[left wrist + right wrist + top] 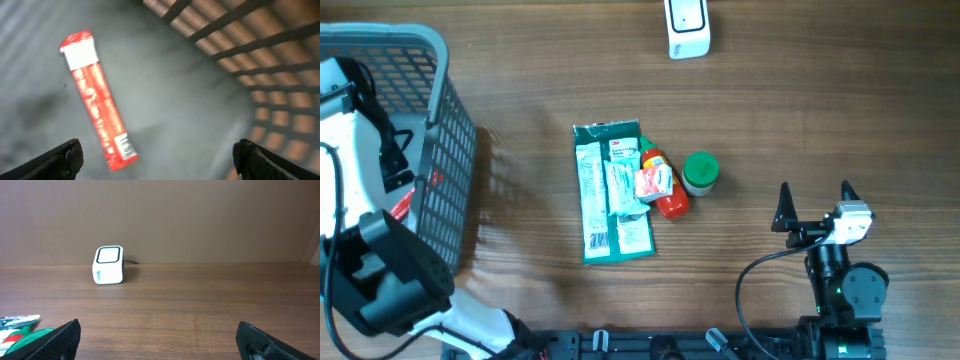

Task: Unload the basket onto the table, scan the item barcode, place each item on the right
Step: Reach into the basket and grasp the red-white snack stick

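Evidently my left pincer (157, 152) hung wide open over the basket's (260, 65) red packet (97, 97), poised to grab it; my right pincer (157, 335) gaped idle.

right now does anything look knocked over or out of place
Only mildly: the small red bottle lies on its side, touching the edge of the flat green packet. Nothing is spilled or visibly damaged.

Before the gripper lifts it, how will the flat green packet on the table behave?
The green packet looks thin and flat, so it would probably sag if held by one edge. Being so thin, it is likely light.
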Controlling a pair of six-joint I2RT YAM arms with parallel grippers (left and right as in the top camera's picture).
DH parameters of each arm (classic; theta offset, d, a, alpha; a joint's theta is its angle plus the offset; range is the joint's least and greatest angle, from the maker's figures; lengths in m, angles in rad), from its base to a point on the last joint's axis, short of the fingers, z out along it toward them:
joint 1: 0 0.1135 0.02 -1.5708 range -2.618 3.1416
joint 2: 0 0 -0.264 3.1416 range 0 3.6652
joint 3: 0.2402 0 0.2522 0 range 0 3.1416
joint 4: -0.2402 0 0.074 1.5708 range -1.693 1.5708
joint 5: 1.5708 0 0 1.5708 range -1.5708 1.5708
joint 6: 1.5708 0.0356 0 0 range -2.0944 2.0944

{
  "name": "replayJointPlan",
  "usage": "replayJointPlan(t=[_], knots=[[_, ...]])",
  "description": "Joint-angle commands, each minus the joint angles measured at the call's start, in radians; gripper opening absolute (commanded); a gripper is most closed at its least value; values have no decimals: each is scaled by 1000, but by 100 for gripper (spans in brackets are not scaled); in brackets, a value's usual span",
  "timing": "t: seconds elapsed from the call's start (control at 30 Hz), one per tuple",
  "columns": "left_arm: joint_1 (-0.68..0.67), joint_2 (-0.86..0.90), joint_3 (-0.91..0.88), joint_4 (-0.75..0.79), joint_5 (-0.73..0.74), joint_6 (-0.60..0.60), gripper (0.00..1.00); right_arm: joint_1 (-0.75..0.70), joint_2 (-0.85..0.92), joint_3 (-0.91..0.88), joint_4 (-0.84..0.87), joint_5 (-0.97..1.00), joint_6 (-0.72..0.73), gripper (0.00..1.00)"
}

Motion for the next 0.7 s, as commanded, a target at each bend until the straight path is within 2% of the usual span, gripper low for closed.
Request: replayJointPlan(t=[0.0, 0.1, 0.23, 0.33, 0.37, 0.4, 0.5, 0.53, 0.57, 0.6, 0.67], knots=[[7, 43, -66, -12, 56, -17, 100, 5, 2, 0, 2, 3, -9, 100], [19, 44, -146, -3, 57, -111, 100, 5, 2, 0, 2, 3, -9, 100], [56, 45, -257, 92, 56, -112, 100, 5, 2, 0, 2, 3, -9, 100], [92, 46, -324, 137, 57, -112, 94, 5, 2, 0, 2, 3, -10, 100], [100, 46, -338, 141, 57, -112, 88, 5, 2, 0, 2, 3, -9, 100], [106, 46, -348, 141, 57, -113, 73, 5, 2, 0, 2, 3, -9, 99], [111, 46, -365, 139, 60, -111, 42, 5, 2, 0, 2, 3, -9, 100], [111, 46, -365, 137, 60, -109, 30, 5, 2, 0, 2, 3, -10, 100], [111, 46, -365, 135, 60, -109, 8, 5, 2, 0, 2, 3, -9, 100], [111, 45, -364, 133, 60, -109, 4, 5, 2, 0, 2, 3, -9, 100], [111, 37, -362, 133, 60, -109, 4, 5, 2, 0, 2, 3, -9, 100]])
